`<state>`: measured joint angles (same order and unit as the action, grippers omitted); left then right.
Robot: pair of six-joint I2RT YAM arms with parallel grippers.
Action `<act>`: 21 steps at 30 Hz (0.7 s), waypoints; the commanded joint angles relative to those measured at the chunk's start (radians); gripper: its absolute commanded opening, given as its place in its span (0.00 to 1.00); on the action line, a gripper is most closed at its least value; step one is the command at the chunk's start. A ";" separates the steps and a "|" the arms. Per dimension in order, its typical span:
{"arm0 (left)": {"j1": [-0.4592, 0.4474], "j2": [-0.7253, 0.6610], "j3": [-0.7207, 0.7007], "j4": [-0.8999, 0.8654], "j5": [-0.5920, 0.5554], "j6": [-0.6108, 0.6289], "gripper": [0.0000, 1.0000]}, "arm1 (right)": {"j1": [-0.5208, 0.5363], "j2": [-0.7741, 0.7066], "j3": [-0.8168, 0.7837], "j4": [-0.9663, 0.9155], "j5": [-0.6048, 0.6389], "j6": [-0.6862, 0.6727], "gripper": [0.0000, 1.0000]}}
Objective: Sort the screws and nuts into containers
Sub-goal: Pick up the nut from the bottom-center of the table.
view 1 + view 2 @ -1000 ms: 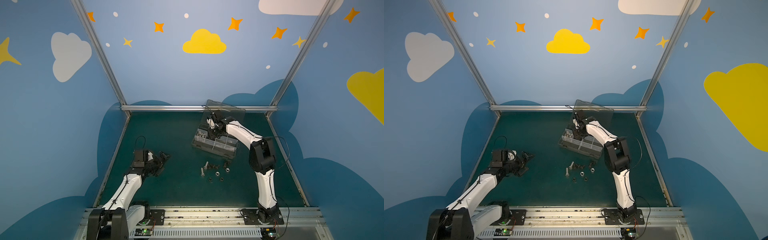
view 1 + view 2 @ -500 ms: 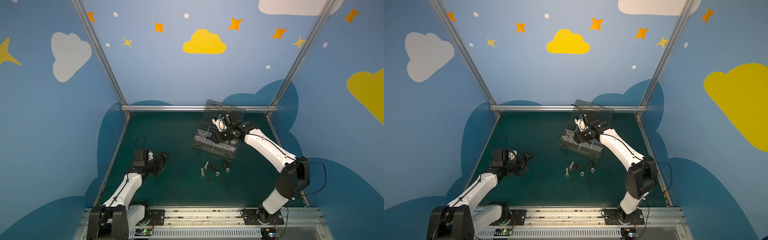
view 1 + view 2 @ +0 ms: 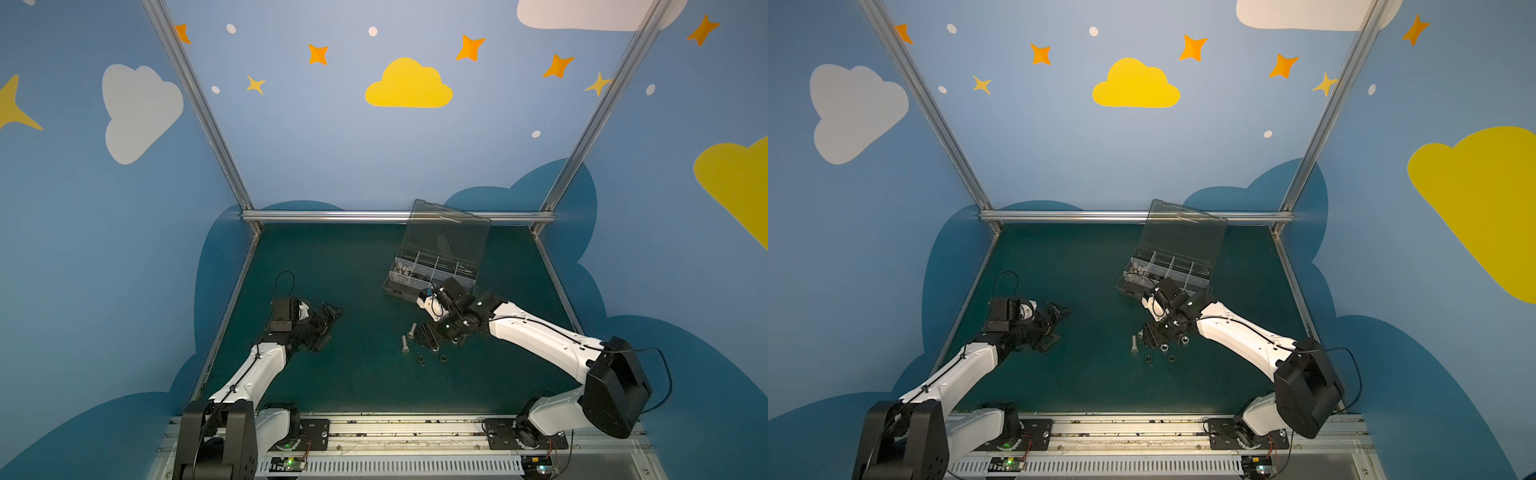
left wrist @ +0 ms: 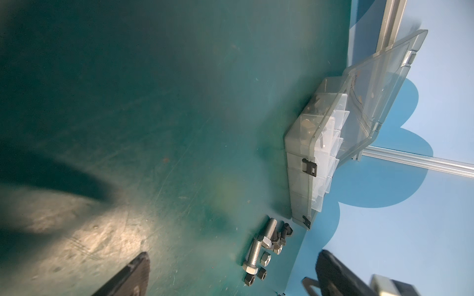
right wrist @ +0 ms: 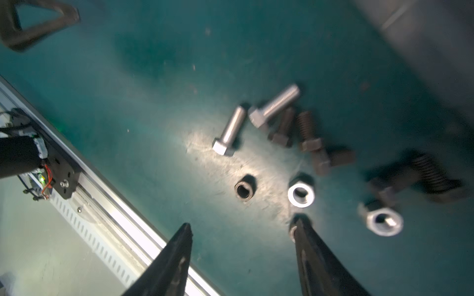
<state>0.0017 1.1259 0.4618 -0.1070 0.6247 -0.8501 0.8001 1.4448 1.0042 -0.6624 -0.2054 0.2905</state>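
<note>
The loose fasteners lie clustered on the dark green bench (image 3: 332,257) just in front of the clear greyish plastic organizer box (image 3: 395,289), on the side away from its raised transparent lid (image 3: 446,237). The right hand (image 5: 242,223) hangs directly over that cluster, its two black tapered fingers (image 5: 307,246) spread well apart with nothing between them.

A small black hex nut (image 5: 245,189), a dull ring with a dark bore, lies flat just past the gap between the fingertips. A shiny silver hex nut (image 5: 300,192) sits just beside it. The black nut looks the likeliest target, needing only a short reach forward and down.

Two threaded silver hex-head bolts (image 5: 229,133) lie beyond the nuts, their long axes running roughly toward the box and their heads away from it. Ribbed black screws (image 5: 309,133) crowd beside them.

The left hand (image 3: 329,326) is fully open and empty. It sits well apart from the box, so the right arm is much the nearer.
</note>
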 commanded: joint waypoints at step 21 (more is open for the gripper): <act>-0.009 0.007 0.012 0.004 0.010 0.003 1.00 | 0.185 0.200 0.006 0.049 0.189 0.182 0.61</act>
<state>-0.0029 1.1259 0.4618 -0.1081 0.6270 -0.8501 0.9752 1.6257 0.9836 -0.6041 -0.0532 0.4576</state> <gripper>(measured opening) 0.999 0.613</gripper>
